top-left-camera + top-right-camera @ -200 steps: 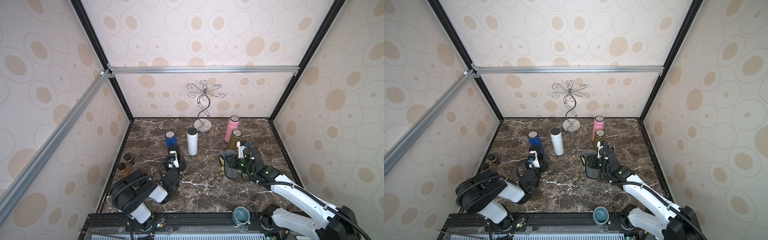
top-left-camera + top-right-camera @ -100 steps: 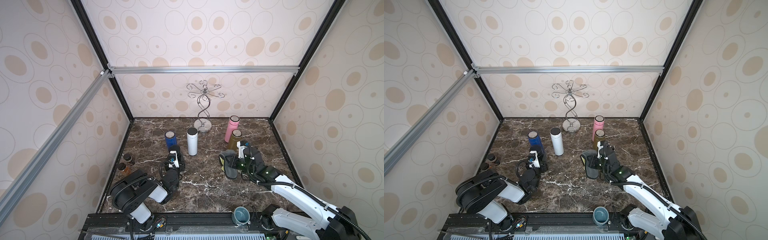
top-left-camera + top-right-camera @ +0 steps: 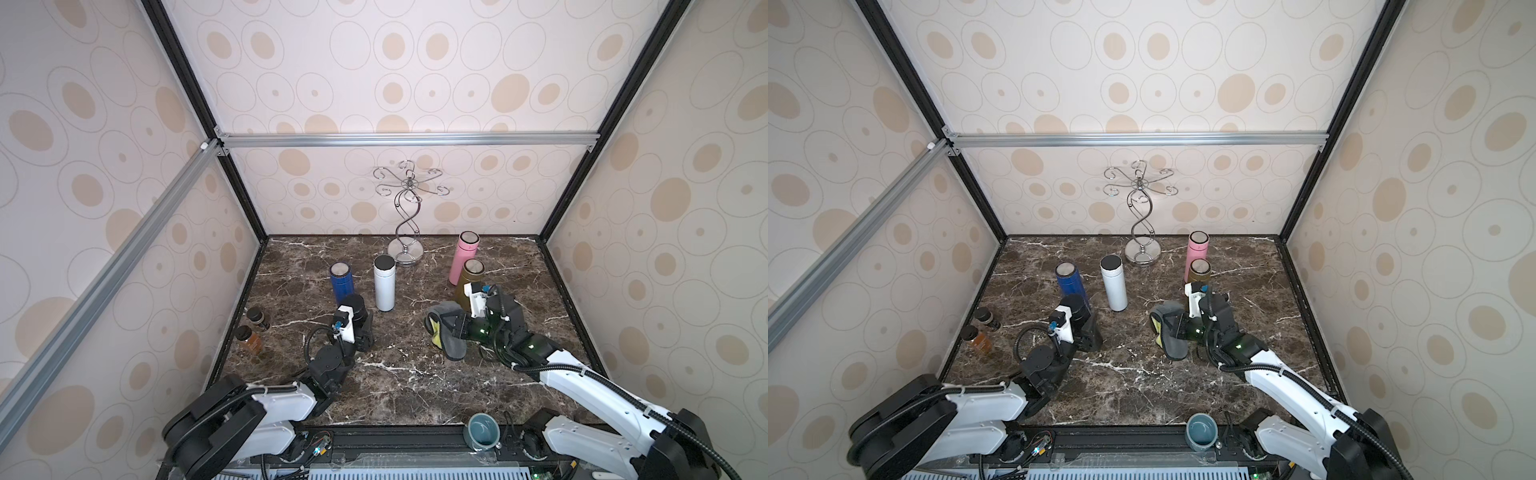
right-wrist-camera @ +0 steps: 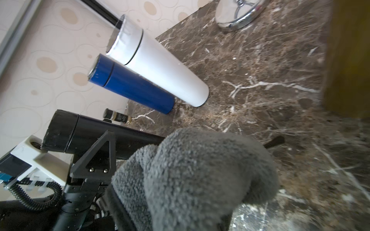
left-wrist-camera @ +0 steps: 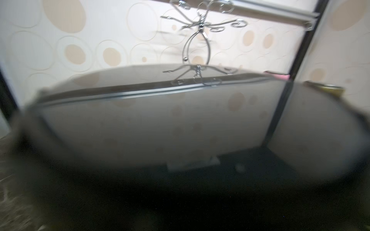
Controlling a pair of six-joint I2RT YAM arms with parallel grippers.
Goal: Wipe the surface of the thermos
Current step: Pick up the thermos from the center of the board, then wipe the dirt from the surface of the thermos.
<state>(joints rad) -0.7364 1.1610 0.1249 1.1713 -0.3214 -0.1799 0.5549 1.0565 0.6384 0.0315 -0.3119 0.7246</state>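
Black thermos [image 3: 354,303] was pictured upright at the near left of the marble table [image 3: 415,374], just on the near side of a blue thermos [image 3: 341,283], clamped by the left gripper [image 3: 360,322]. A grey cloth [image 3: 453,353] was held pinched in the right gripper [image 3: 451,326], off to the right.

This looks like a robot test booth in a lab, decorated a little like a home. Wallpaper panels [image 3: 395,83] with beige ovals close it at 9, 12 and 3 o'clock, held in black posts [image 3: 183,70] and an aluminium bar [image 3: 415,139]. The counter [image 3: 415,374] has a dark marble pattern. At 6 o'clock stand a left arm [image 3: 282,401] and a right arm [image 3: 590,390] with bare cables [image 3: 623,388].
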